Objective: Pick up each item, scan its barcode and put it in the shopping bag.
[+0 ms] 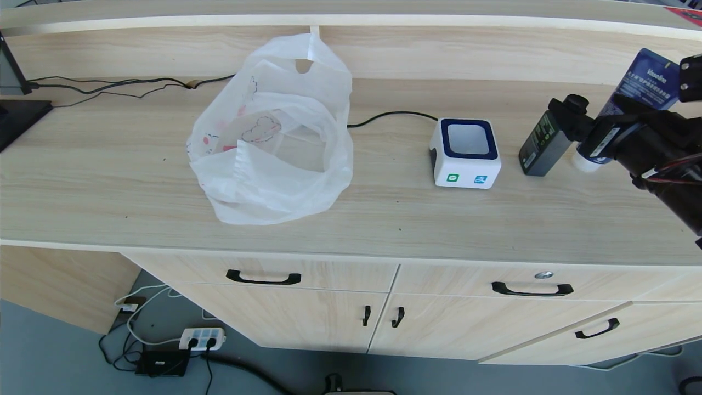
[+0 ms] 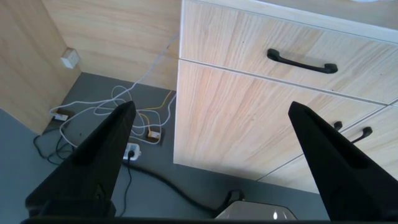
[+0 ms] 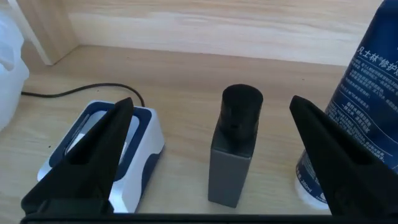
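Right pincer (image 3: 209,102): spread wide and holding nothing; we see it low over the table (image 1: 384,219), at the table's right end.
Dark bottle (image 3: 233,158): upright on the table with a round black cap; it shows in the gap between the right pincer's two fingers (image 3: 93,155) and touches neither.
Blue container (image 3: 360,93): we see it just beside the dark bottle, on the bottle's right, standing on a white base.
Scanner (image 1: 466,153): a white box with a dark blue frame round its window, on the table to the left of the dark bottle and apart from it; a black cable (image 1: 392,115) runs from it towards the bag.
Shopping bag (image 1: 274,148): thin white plastic, left of the scanner, its mouth open towards us and one handle hooked at the back ledge.
Left pincer (image 2: 211,107): also spread wide and empty; we find it below the table top, facing the cabinet drawers (image 2: 249,106).
Floor (image 1: 66,356): a power strip (image 1: 203,338) and loose cords lie at the foot of the cabinet.
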Robot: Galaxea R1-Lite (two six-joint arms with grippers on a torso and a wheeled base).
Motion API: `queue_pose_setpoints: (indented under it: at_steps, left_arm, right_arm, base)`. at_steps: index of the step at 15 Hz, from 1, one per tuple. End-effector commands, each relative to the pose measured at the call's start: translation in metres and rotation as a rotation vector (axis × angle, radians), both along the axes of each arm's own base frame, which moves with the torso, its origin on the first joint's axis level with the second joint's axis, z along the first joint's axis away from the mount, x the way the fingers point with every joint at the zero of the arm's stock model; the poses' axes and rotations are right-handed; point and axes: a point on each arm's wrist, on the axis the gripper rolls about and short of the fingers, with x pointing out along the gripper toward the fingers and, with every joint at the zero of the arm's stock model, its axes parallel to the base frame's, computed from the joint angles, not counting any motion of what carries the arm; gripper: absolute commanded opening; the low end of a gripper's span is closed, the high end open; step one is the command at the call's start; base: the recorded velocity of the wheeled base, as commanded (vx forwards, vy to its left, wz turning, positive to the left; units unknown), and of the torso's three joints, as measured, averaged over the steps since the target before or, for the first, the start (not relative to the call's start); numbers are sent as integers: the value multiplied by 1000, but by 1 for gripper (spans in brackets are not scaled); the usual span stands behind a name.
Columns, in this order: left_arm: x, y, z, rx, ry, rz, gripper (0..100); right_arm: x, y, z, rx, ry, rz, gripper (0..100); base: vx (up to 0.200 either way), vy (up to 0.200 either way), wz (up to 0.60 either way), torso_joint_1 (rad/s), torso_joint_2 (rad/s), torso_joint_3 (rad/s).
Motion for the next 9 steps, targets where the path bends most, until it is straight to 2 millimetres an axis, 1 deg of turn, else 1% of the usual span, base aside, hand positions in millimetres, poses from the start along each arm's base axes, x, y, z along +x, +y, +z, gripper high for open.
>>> queue_pose_setpoints:
  at_steps: [1,4,6,9]
  left_arm:
    - [0,0,0,0,1,1,100]
    - [0,0,0,0,-1,1,100]
    - [0,0,0,0,-1,1,100]
    - [0,0,0,0,1,1,100]
  right_arm:
    - [1,-4,-14,0,49,-18,100]
    - [9,-6,-22,10,73,-32,100]
    - [20,-8,-33,54,96,-45,100]
    - [34,-7,-46,63,92,-42,100]
  base:
    - [0,0,0,0,0,0]
    - [0,0,0,0,0,0]
    - [0,0,0,0,0,0]
    - [0,0,0,0,0,0]
